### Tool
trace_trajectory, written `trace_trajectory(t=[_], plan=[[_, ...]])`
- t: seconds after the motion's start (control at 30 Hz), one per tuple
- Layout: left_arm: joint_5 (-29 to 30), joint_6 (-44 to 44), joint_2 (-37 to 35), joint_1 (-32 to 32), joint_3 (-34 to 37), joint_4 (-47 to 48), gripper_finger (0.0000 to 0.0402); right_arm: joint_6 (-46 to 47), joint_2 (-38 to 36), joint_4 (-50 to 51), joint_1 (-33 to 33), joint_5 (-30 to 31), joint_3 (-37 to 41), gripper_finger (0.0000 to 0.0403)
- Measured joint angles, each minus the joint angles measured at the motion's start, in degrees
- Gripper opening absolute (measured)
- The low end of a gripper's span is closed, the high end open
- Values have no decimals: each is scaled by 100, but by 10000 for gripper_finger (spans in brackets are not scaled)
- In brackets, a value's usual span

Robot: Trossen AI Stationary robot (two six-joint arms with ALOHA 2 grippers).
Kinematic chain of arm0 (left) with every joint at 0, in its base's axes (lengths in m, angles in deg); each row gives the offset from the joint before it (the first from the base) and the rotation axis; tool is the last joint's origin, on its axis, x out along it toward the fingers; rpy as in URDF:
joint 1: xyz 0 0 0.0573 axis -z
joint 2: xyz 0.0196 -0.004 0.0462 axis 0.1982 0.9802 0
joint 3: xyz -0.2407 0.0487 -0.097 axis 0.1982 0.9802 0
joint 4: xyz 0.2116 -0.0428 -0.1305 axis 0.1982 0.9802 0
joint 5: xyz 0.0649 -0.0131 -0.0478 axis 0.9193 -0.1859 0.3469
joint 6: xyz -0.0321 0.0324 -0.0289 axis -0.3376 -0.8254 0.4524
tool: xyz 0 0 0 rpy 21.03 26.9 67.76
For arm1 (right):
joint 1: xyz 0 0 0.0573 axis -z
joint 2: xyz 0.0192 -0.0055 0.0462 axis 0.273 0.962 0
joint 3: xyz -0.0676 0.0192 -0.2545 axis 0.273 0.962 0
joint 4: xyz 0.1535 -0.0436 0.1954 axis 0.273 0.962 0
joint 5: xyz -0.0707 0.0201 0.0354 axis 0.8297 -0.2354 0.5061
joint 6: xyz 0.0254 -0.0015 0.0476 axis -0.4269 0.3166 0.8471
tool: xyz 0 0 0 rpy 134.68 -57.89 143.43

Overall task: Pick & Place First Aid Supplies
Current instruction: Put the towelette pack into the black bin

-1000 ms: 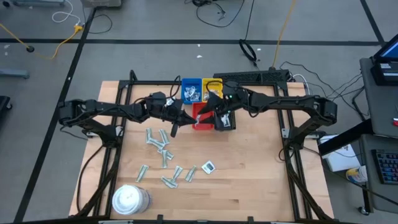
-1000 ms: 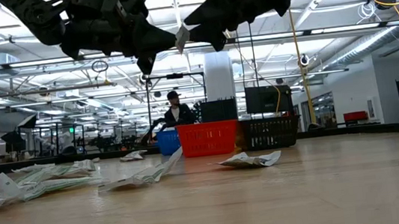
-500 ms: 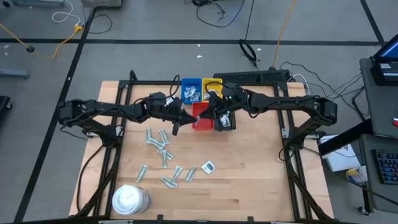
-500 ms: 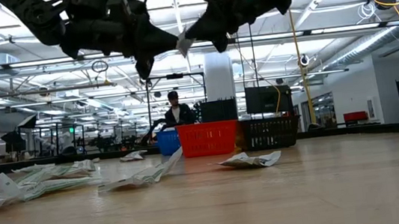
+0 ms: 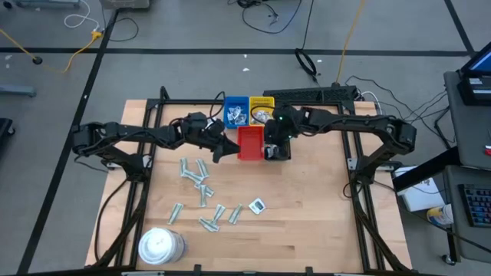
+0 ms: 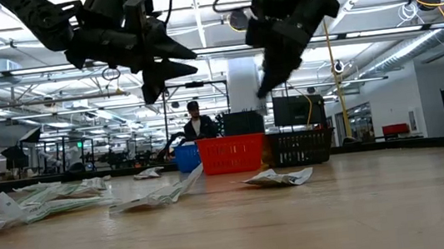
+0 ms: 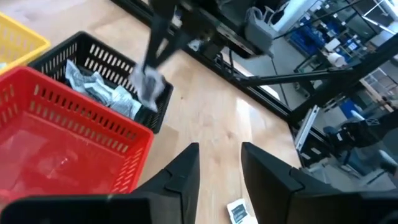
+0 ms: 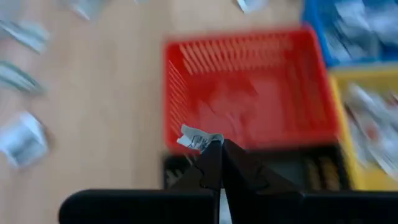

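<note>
My right gripper is shut on a small white packet and slants down above the black tray, beside the red tray. The left wrist view shows that packet hanging over the black tray's rim. My left gripper stands open and holds nothing, just left of the red tray. Several pale strip packets and a white square packet lie flat on the wooden table. More packets fill the blue tray and yellow tray. My right gripper pinches the small white packet by one edge between its two fingertips. The fingers slant down from above. The packet sticks out past the tips, lifted clear over the black tray.
The coloured trays stand in a cluster at the table's far middle. A round white tub stands at the near left corner. Bare wood lies at the table's right half. A person is in the room behind.
The two grippers met above the red tray with the packet between them. My left gripper has opened, let go and rolled. My right gripper, shut on the packet, has tipped downward and swung toward the table's right, over the black tray.
</note>
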Motion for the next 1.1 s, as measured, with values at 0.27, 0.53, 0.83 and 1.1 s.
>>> trace_trajectory(t=[0.27, 0.53, 0.83, 1.1], plan=[[2, 76, 0, -4, 0, 33, 124, -610, -2, 952, 188, 1130, -296, 0], [14, 78, 0, -4, 2, 32, 124, -966, 314, 232, 236, 1337, 214, 0], [271, 83, 0, -8, 5, 76, 124, -969, 173, -159, 126, 1982, 464, 56], [1558, 1037, 0, -17, 9, 409, 124, -451, -27, -139, 144, 1478, 461, 183]])
